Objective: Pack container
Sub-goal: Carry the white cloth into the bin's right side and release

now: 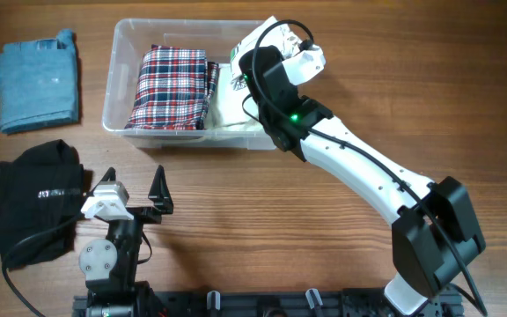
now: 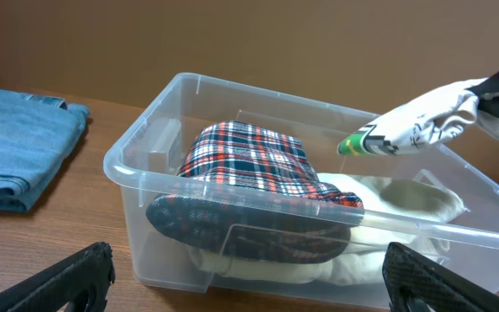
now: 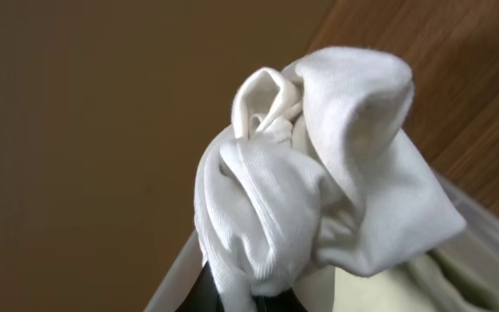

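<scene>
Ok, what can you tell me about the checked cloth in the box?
The checked cloth is soft fabric in red, white and dark blue squares, folded into a thick bundle. It lies in the left part of the clear container, on top of a cream cloth, its near edge pressed against the wall.

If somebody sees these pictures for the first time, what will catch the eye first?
The right pincer holding a bunched white cloth above the right end of the clear bin. Next, the red plaid garment folded inside its left half.
</scene>
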### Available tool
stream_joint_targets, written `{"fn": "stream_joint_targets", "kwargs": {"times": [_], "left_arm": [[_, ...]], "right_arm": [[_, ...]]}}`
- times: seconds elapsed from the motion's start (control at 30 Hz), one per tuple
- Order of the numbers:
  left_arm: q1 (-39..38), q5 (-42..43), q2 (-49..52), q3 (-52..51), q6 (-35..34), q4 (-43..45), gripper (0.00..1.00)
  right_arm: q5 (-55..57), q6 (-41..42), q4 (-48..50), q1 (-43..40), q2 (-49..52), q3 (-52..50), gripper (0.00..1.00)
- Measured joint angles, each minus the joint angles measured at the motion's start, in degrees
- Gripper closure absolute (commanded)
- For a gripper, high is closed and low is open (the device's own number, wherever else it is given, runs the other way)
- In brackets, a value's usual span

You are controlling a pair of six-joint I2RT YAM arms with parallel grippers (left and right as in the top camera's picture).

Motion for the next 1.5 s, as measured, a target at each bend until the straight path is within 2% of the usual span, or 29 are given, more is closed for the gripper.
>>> {"fn": "stream_joint_targets", "kwargs": {"times": [0.2,0.43,0.47,0.5,0.53,0.57,0.9,1.07,1.17,1.23,1.3,1.33,1.4,1.47,1.5], "left_arm": [[0.00,0.02,0.00,0.02,0.00,0.00,0.00],[0.00,0.00,0.00,0.02,0.00,0.00,0.00],[0.00,0.00,0.00,0.02,0.00,0.00,0.00],[0.00,0.00,0.00,0.02,0.00,0.00,0.00],[0.00,0.00,0.00,0.02,0.00,0.00,0.00],[0.00,0.00,0.00,0.02,0.00,0.00,0.00],[0.00,0.00,0.00,0.02,0.00,0.00,0.00],[0.00,0.00,0.00,0.02,0.00,0.00,0.00],[0.00,0.00,0.00,0.02,0.02,0.00,0.00],[0.00,0.00,0.00,0.02,0.00,0.00,0.00],[0.00,0.02,0.00,0.02,0.02,0.00,0.00],[0.00,0.00,0.00,0.02,0.02,0.00,0.00],[0.00,0.00,0.00,0.02,0.00,0.00,0.00],[0.00,0.00,0.00,0.02,0.00,0.00,0.00],[0.00,0.00,0.00,0.02,0.00,0.00,0.00]], "right_arm": [[-0.81,8.81,5.03,2.75,0.68,0.07,0.96],[-2.62,17.59,4.96,3.39,6.49,0.07,0.96],[-2.62,17.75,4.98,3.39,6.49,0.07,0.92],[-2.62,17.94,5.27,3.39,6.49,0.07,0.63],[-2.71,18.29,5.51,3.39,6.49,0.07,0.25],[-2.86,18.49,6.19,3.39,6.49,0.07,0.00],[-5.88,17.20,8.15,6.60,5.22,0.07,0.00],[-6.23,12.37,8.31,10.64,-5.86,0.09,0.00],[-5.18,6.10,8.50,11.15,-11.85,0.17,0.00],[-1.70,-3.67,8.68,11.08,-14.32,0.20,0.00],[0.52,-20.33,7.67,10.97,-14.56,0.22,0.00],[1.62,-29.68,3.54,10.86,-14.60,0.44,0.00],[4.96,-40.79,-4.87,10.25,-14.64,0.70,0.00],[5.14,-46.07,-9.66,7.82,-14.67,0.79,0.03],[2.45,-49.59,-9.79,5.70,-14.67,0.79,0.12]]}}
